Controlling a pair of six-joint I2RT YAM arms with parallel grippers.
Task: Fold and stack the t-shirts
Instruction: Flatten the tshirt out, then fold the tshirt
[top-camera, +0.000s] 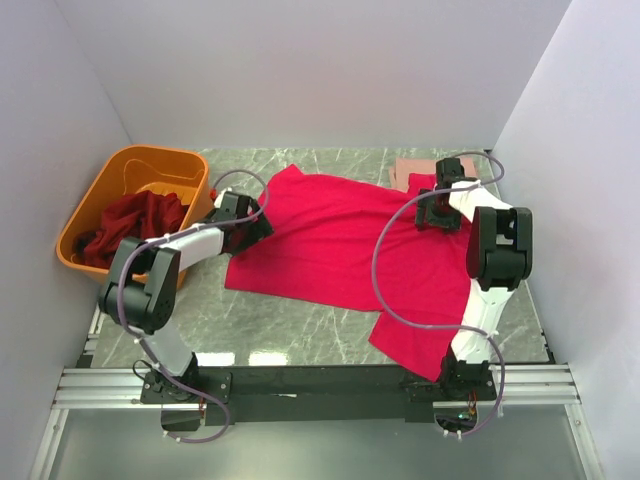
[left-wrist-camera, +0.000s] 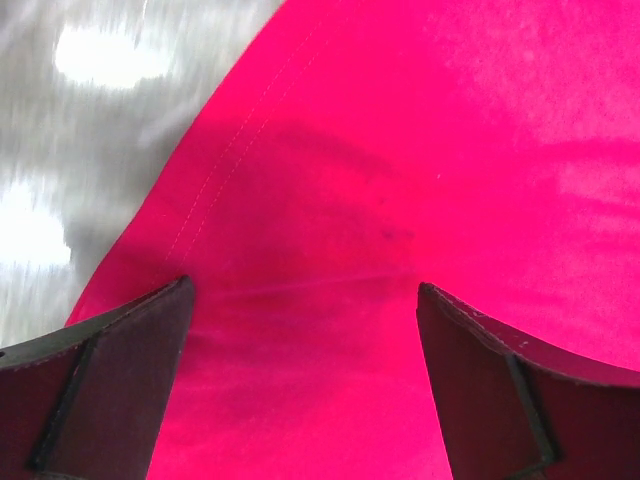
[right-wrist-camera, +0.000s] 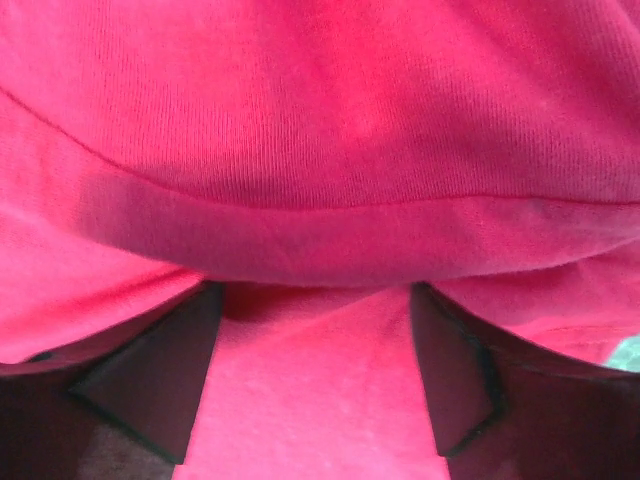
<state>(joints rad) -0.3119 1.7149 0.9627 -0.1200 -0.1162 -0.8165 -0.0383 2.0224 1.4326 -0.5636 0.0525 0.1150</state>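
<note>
A bright crimson-pink t-shirt (top-camera: 340, 240) lies spread across the middle of the table. My left gripper (top-camera: 256, 222) is low over its left edge, jaws open, with only flat cloth (left-wrist-camera: 400, 150) between the fingers (left-wrist-camera: 130, 380). My right gripper (top-camera: 438, 214) is at the shirt's far right part, jaws open, with a hemmed fold of the cloth (right-wrist-camera: 330, 230) lying across the fingertips (right-wrist-camera: 450, 370). A pale salmon-pink t-shirt (top-camera: 408, 170) lies at the back right, partly under the crimson one. Dark maroon-red t-shirts (top-camera: 130, 225) are bunched in the tub.
An orange plastic tub (top-camera: 150, 165) stands at the back left beside the left arm. Grey marble tabletop (top-camera: 290, 325) shows in front of the shirt and in the left wrist view (left-wrist-camera: 90, 150). White walls close in the back and both sides.
</note>
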